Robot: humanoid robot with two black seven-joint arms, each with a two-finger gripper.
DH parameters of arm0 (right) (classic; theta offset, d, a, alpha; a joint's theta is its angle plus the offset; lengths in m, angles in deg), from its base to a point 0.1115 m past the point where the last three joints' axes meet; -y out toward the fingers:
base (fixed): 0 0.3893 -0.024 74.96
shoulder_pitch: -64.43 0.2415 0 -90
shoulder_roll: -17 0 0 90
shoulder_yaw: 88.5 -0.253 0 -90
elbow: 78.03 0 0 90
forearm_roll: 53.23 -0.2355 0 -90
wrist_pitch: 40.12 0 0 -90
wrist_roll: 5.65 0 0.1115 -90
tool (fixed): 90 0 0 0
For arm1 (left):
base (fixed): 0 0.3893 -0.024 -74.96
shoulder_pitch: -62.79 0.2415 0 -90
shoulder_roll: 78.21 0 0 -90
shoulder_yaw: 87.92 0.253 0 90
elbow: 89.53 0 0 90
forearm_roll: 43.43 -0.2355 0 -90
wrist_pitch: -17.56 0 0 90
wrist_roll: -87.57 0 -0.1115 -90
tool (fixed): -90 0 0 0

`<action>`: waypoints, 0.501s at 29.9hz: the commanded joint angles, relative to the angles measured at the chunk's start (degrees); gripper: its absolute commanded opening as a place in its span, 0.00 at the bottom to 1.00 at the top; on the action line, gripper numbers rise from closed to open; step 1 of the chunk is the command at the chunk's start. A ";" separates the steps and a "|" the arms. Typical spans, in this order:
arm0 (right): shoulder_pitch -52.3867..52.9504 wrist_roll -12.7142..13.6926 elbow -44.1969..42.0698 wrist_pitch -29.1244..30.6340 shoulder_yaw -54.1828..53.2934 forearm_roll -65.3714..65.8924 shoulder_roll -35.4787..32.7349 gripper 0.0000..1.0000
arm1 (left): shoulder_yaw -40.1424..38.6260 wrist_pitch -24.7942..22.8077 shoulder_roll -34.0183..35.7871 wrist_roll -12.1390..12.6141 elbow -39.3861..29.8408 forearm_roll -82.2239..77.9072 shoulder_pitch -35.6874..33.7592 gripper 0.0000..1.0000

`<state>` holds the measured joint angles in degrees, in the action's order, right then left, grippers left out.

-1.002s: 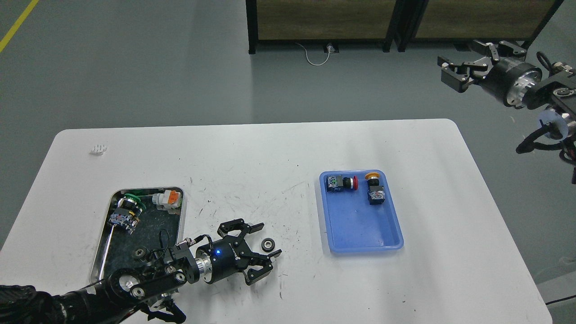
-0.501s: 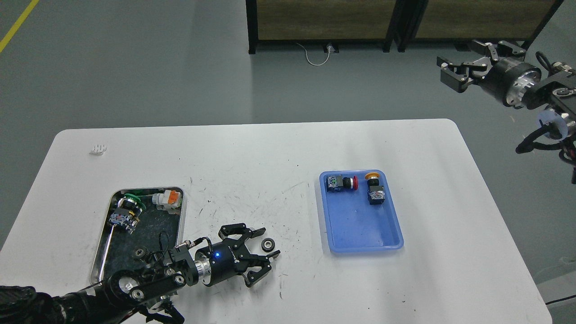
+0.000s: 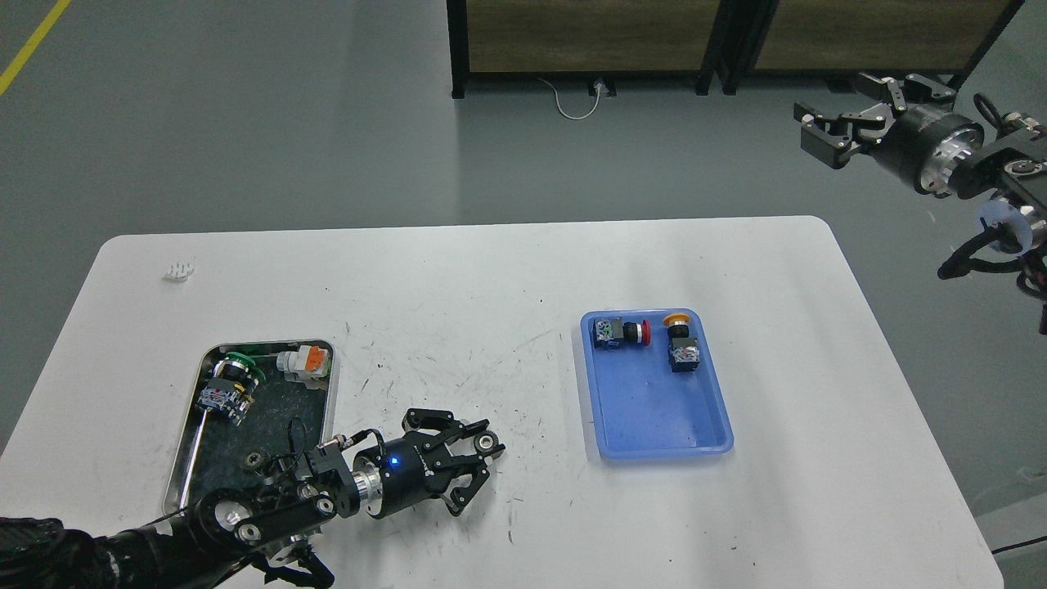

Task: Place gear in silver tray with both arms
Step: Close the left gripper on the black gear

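A small black gear [image 3: 489,442] lies on the white table, right of the silver tray [image 3: 330,401]. My left gripper [image 3: 486,438] reaches in from the lower left and its two fingers are closed around this gear, low on the table. Another small gear [image 3: 254,460] lies in the silver tray's near part, partly hidden by my left arm. My right gripper [image 3: 824,133] is open and empty, held high off the table's far right corner.
The silver tray also holds a green-capped switch [image 3: 230,383], an orange-and-white part [image 3: 304,361] and a thin rod [image 3: 190,459]. A blue plastic tray [image 3: 654,425] at centre right holds a red-button switch [image 3: 623,333] and a yellow-button switch [image 3: 680,343]. A small white piece [image 3: 178,271] lies far left.
My left gripper has dropped slightly and its fingers have closed from wide open onto the gear. The right arm has barely moved.
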<state>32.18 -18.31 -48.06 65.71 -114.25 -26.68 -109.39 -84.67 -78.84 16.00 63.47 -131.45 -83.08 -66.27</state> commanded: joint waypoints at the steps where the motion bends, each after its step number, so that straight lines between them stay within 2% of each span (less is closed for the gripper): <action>1: -0.09 0.00 0.00 0.00 0.00 0.00 0.00 0.86 | 0.00 -0.10 0.02 0.11 0.00 -0.08 -0.05 0.18; 8: -0.09 0.00 -0.18 0.00 0.00 0.09 0.00 0.86 | -0.88 -0.81 0.89 1.16 -2.02 0.10 -0.66 0.17; 15: -0.17 0.09 -0.44 0.00 0.35 0.35 0.44 0.86 | -1.50 -3.88 11.43 1.95 -6.85 3.60 -5.58 0.18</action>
<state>32.10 -18.31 -48.41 65.70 -114.10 -26.45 -109.25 -86.03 -80.96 23.45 65.31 -136.50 -81.72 -69.92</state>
